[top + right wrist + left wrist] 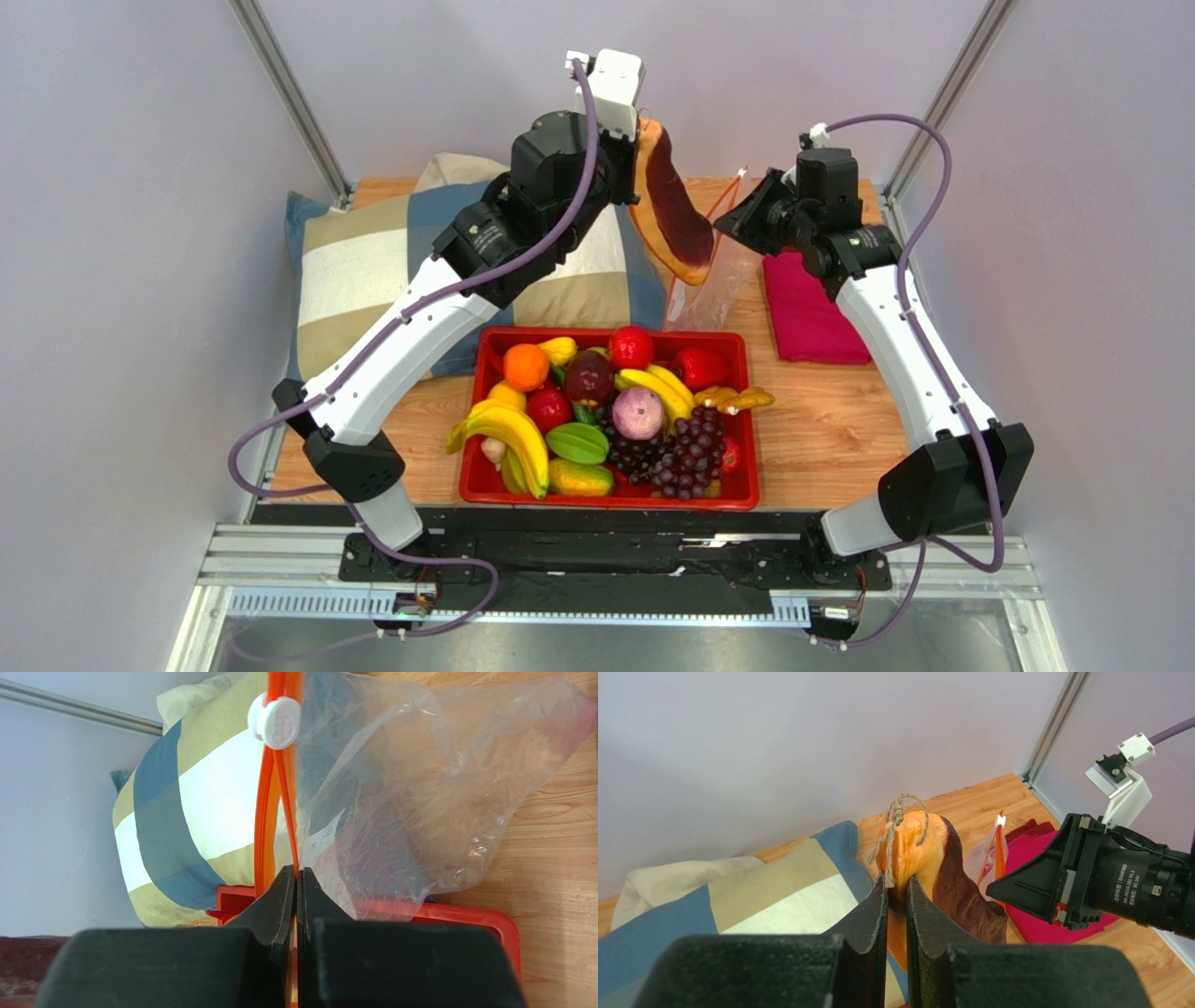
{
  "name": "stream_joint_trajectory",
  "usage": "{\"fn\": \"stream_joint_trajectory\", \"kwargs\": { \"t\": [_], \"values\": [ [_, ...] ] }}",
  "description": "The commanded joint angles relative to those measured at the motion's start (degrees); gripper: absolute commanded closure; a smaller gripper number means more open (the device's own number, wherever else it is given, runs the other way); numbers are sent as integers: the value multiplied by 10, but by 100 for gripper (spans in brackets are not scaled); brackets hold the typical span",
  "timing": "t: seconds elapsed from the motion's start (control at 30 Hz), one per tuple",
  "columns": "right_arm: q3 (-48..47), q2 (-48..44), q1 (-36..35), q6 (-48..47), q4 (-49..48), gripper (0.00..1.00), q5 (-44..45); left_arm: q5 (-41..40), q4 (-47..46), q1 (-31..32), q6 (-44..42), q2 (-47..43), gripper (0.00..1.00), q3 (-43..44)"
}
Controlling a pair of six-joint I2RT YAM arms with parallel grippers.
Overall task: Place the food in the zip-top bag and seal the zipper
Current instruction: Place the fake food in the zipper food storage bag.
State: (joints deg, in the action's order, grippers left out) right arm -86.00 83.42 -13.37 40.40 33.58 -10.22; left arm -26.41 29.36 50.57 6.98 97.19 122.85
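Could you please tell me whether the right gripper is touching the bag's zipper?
Touching. The right wrist view shows the right gripper shut on the zipper, fingers pinching the orange strip.

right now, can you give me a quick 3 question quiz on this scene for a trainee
1. True or false: the left gripper is shut on the maroon slice.
2. What does the right gripper pinch? A) the magenta cloth B) the zipper of the zip-top bag C) a banana
3. Where does the onion ball lie?
Key: 1 true; 2 B; 3 in the red tray.
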Motion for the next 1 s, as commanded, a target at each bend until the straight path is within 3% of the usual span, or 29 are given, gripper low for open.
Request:
{"fn": "stream_joint_trajectory", "kwargs": {
  "t": [0.0,0.27,0.47,0.7,0.97],
  "values": [
    [-3,-9,-3,8,-29,100,-16,-31,-63,1,-27,-5,100,-7],
    [3,-9,-3,15,-34,100,-38,-53,-136,1,-81,-10,100,-51],
    [-1,-3,-3,52,-47,100,-63,-31,-138,8,-51,-17,100,-90],
    [-12,2,-4,93,-48,100,-85,-26,-249,38,-69,-31,100,-191],
    [-7,-4,-4,103,-55,100,-99,-8,-272,47,-69,-16,100,-244]
  ]
}}
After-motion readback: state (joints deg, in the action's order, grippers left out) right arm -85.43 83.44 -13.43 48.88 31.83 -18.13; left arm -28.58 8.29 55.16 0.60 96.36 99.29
